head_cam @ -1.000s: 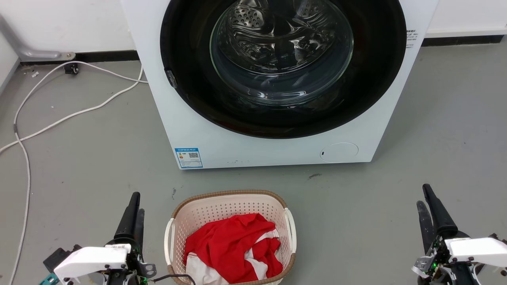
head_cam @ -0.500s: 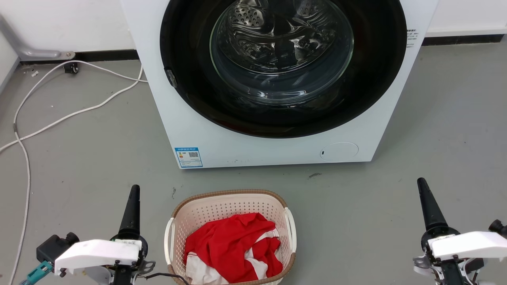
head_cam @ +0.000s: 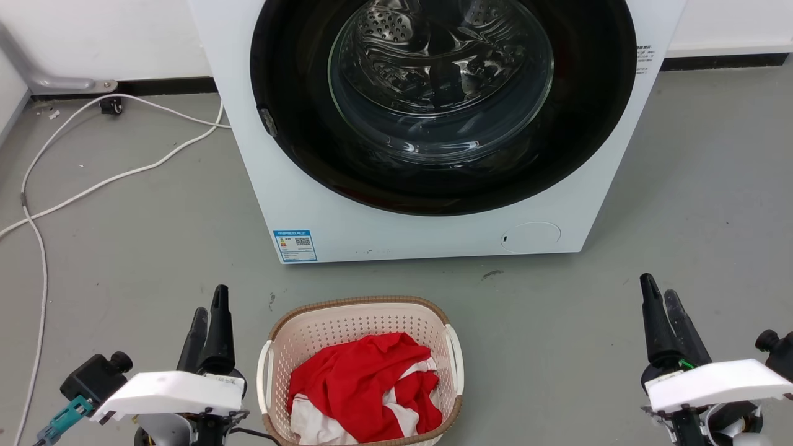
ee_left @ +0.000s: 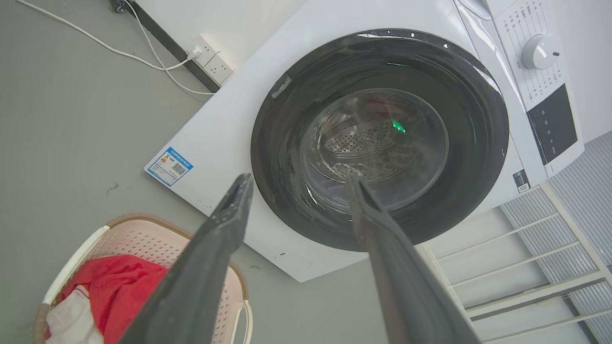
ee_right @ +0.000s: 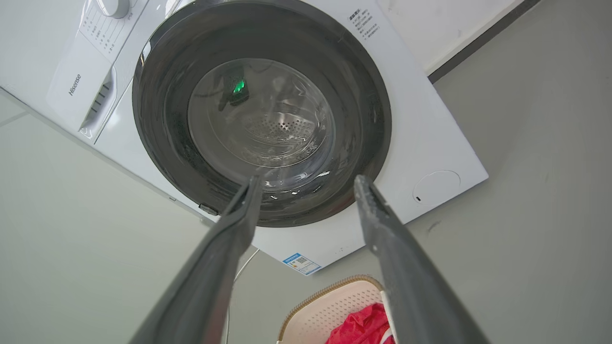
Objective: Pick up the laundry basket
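The laundry basket (head_cam: 356, 322) sits on the grey floor (head_cam: 557, 347) between the two sets of fingers. It is just beside the left gripper (head_cam: 210, 300), on its inner side, and well apart from the right gripper (head_cam: 658, 285). A red cloth (head_cam: 359, 384) lies inside it. It has white handles (head_cam: 456, 362) on its two sides. Past the fingertips stands the big washing machine (head_cam: 297, 186).

Both grippers have their fingers spread apart, and there is nothing between them. Neither one touches the basket yet.

Here is what I think could go wrong. The handles are thin and smooth, so fingers could slip off. If only one side gets lifted, the basket may tip and the cloth may fall out. A finger that pushes the wall could just slide the basket away. A finger could also poke into a little hole and get stuck.
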Motion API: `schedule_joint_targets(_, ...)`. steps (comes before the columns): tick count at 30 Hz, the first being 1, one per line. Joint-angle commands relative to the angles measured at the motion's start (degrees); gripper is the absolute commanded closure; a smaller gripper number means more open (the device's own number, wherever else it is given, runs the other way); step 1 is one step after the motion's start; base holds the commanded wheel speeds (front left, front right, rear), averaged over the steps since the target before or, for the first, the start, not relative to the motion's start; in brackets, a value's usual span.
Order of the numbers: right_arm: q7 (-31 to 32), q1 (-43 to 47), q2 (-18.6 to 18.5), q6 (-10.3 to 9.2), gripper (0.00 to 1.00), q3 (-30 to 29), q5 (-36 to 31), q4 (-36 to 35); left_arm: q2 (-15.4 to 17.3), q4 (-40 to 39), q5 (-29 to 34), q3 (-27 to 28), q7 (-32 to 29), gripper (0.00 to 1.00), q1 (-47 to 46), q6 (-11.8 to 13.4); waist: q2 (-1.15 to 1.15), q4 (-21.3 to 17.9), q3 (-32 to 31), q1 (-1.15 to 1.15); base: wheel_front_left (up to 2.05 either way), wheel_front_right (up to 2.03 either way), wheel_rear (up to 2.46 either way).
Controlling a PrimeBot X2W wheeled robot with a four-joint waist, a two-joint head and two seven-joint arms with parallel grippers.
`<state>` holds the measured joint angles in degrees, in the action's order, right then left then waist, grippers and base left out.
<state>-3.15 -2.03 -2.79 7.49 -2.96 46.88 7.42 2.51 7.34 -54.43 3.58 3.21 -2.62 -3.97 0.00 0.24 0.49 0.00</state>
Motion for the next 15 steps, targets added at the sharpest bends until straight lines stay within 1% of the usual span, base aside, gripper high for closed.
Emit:
schedule_joint_targets(1,-0.68,-0.10,-0.10,0.00,0.00,0.36,-2.65,-1.52,0.26,-1.43,2.28,-0.28,0.64,0.00,-0.22,0.25,0.00,0.00,0.03,0.00,0.00,0.00,0.00)
schedule_joint_targets(15,-3.21,0.90,-0.11,0.00,0.00,1.20,-14.18,-3.38,0.31,-3.33,11.90,-0.83,3.20,0.00,0.79,-0.74,0.00,0.04,0.22,0.00,0.00,0.00,0.00)
